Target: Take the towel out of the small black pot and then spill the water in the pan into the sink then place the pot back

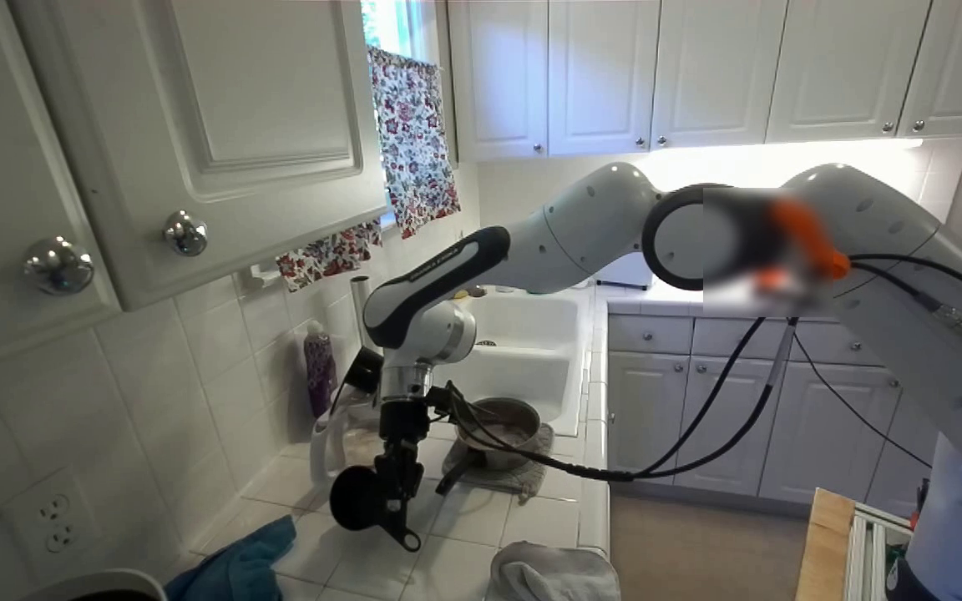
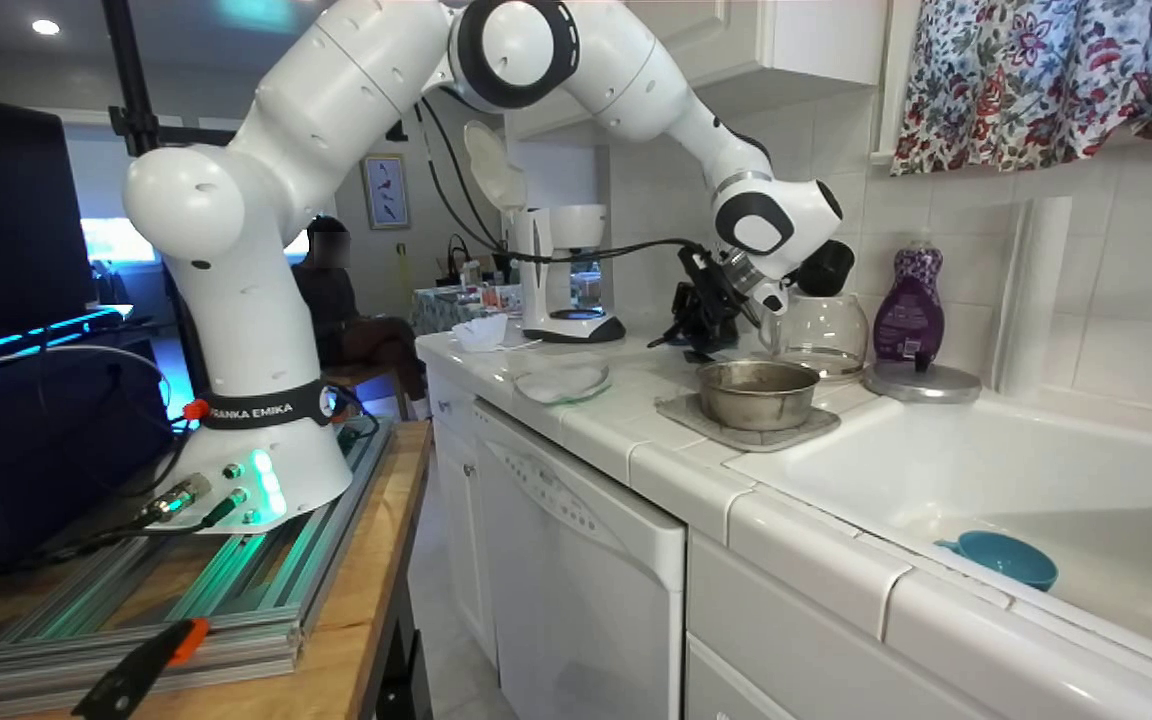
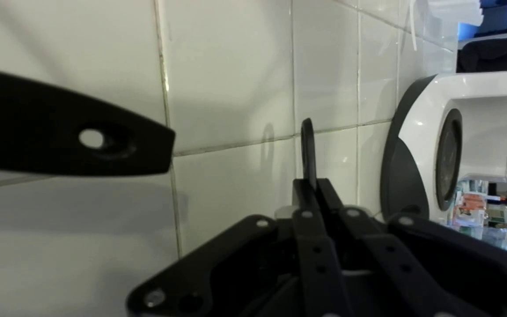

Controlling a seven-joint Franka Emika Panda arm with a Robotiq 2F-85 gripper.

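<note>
My gripper (image 3: 310, 182) is shut, its fingertips pinching the thin looped handle (image 3: 308, 147) of the small black pot. In an exterior view the pot's round part (image 1: 353, 498) hangs tilted beside the fingers, above the counter; the wrist view hides that part. The grey-brown pan (image 2: 758, 397) rests on a grey mat by the sink (image 2: 1026, 445) rim. Its dark handle shows in the wrist view as a bar with a hole (image 3: 51, 127). Whether water is in it I cannot tell. A pale grey cloth (image 1: 552, 574), perhaps the towel, lies at the counter's front edge.
A glass carafe (image 2: 818, 335) and a purple bottle (image 2: 909, 300) stand by the wall behind the pan. Further along is a white coffee maker (image 2: 561, 290). A brighter teal cloth (image 1: 240, 563) lies near the wall. A metal lid (image 2: 921, 383) sits at the sink's corner; a teal cup (image 2: 1008, 560) is inside.
</note>
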